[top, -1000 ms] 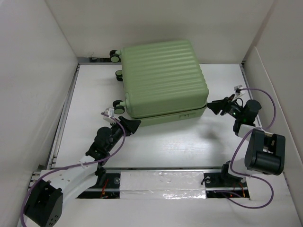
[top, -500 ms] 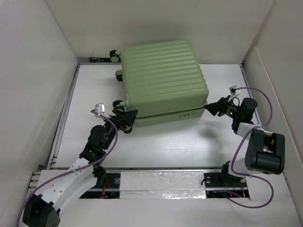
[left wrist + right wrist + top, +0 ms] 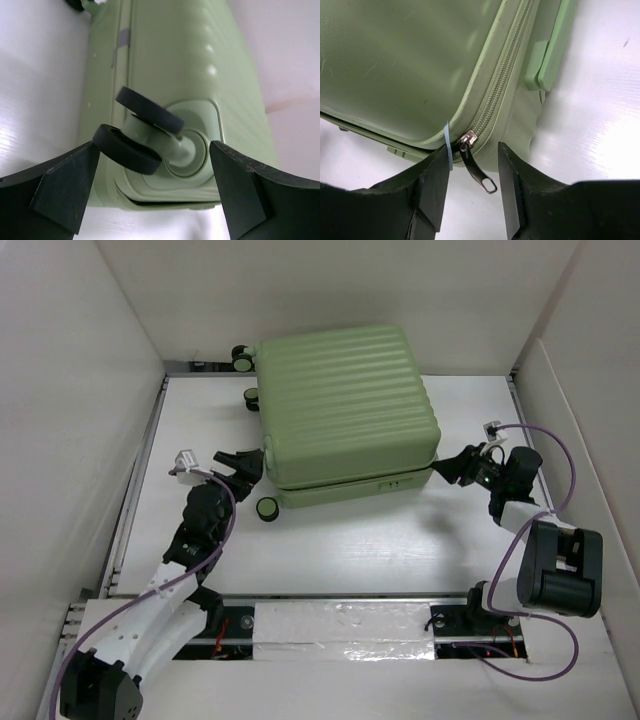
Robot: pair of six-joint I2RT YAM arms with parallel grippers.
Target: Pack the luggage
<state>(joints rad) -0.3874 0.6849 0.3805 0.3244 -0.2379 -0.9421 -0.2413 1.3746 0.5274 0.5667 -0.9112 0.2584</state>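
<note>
Black left jaws have sprung wide, about to close on the caster wheel [image 3: 131, 149] between them; right jaws are narrowing around the zipper pull [image 3: 479, 172], not yet pinching it. Beyond, the closed luggage [image 3: 345, 405] lies flat on the counter [image 3: 350, 540], so zipping looks next

A large pale green hard-shell suitcase [image 3: 345, 415] with horizontal ribs lies flat and closed on a white counter [image 3: 350, 550], toward the far side, its broad ribbed shell facing up. Small black caster wheels [image 3: 127, 148] stick out from its left end; seen close up, one is a twin wheel on a green stem. A matching green zip [image 3: 500, 90] follows the seam, its slider at the near right corner, with a dark metal pull [image 3: 479, 175] hanging from it.
</note>
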